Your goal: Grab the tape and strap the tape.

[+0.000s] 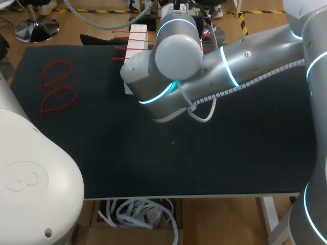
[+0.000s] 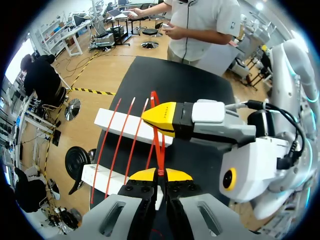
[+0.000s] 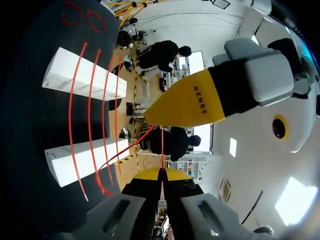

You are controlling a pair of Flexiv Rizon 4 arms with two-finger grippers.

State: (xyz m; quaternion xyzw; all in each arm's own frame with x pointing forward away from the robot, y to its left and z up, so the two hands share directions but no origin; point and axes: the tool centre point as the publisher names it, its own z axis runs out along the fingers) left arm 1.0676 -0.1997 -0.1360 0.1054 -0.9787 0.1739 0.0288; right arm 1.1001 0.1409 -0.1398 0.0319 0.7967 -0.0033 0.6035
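Black matting (image 1: 153, 163) covers the table, seen from above in the head view. Our right arm (image 1: 245, 56) enters from the right, and its bulky silver elbow hangs over the far middle of the table, hiding both grippers from that camera. Our left arm (image 1: 30, 173) fills the near left corner. At the far left lie two red plastic zip ties closed into loops (image 1: 56, 74), one just beside the other and well apart from everything else.

At the far middle, two white rectangular blocks (image 2: 131, 127) lie parallel to each other. Several straight red zip ties (image 2: 114, 142) rest across both blocks side by side, bridging the gap between them.

The task's thing, a thin red plastic strap (image 2: 158, 147), is held in the air above the blocks, between our two grippers. Our left gripper (image 2: 159, 175) has its yellow tips pressed together with the strap pinched between them. From there the strap runs ahead to the yellow finger of the other gripper and curls into a small loop just beyond it. In the right wrist view, our right gripper (image 3: 161, 174) likewise has its tips closed on the red strand. The strand rises straight to the left gripper's yellow finger ahead, while a second branch bends off toward the nearer white block.
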